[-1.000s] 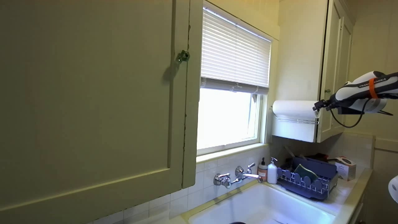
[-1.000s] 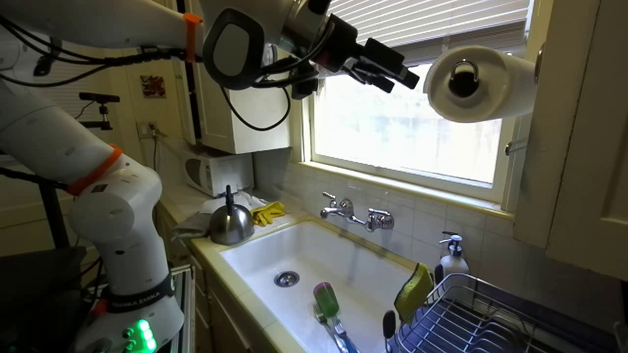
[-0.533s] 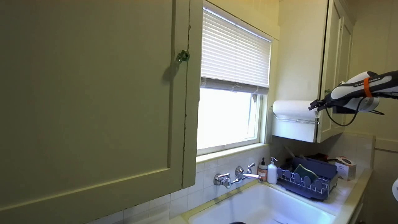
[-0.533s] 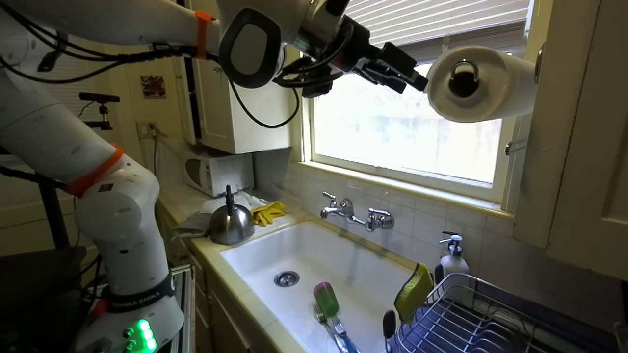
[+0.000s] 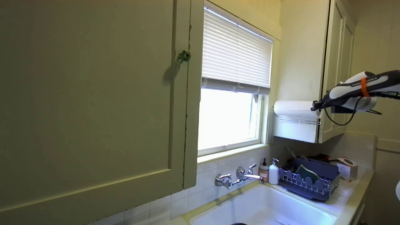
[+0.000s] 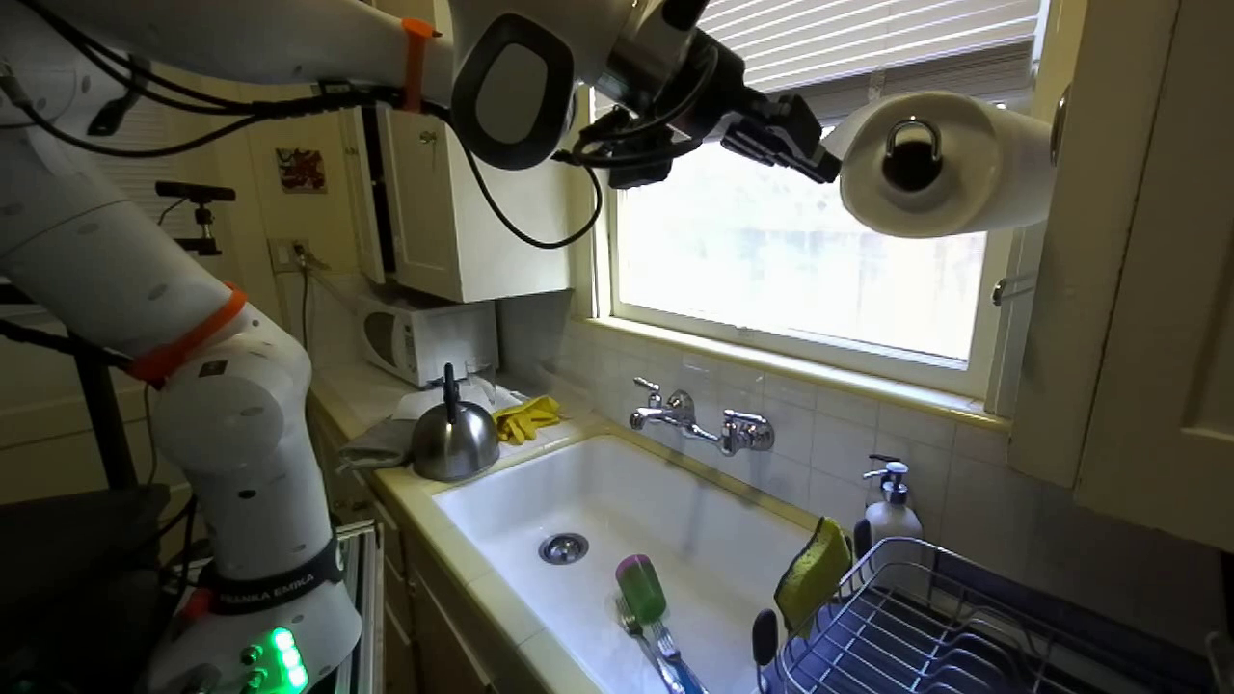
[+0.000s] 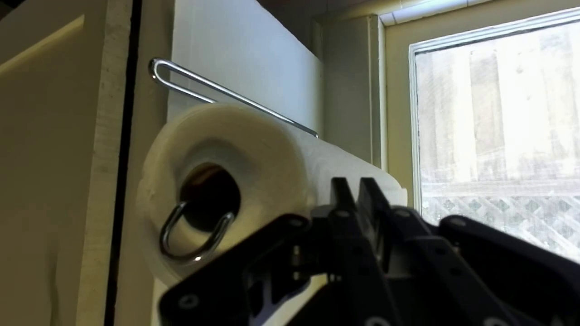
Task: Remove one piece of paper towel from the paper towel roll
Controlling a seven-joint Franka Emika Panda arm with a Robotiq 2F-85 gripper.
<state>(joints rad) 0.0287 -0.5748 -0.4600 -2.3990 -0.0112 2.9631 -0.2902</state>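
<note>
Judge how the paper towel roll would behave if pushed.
The paper towel roll would likely turn rather than drop, since a wire loop hooks into its open core. It may be light for its size, being hollow. Its soft-looking surface might dent under the tool.

Kitchen: sink [image 6: 603, 487], kettle [image 6: 455, 443], microwave [image 6: 448, 339], dish rack [image 5: 307, 192].

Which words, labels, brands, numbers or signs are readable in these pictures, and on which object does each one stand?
"FRANKA EMIKA": on the black band around the robot's base.
"FRAN… EMIKA": on the forearm, with an orange strap over the missing letters.
Too small to read: print on the white box.
Also too small: print on the orange-labelled pump bottle.
</note>
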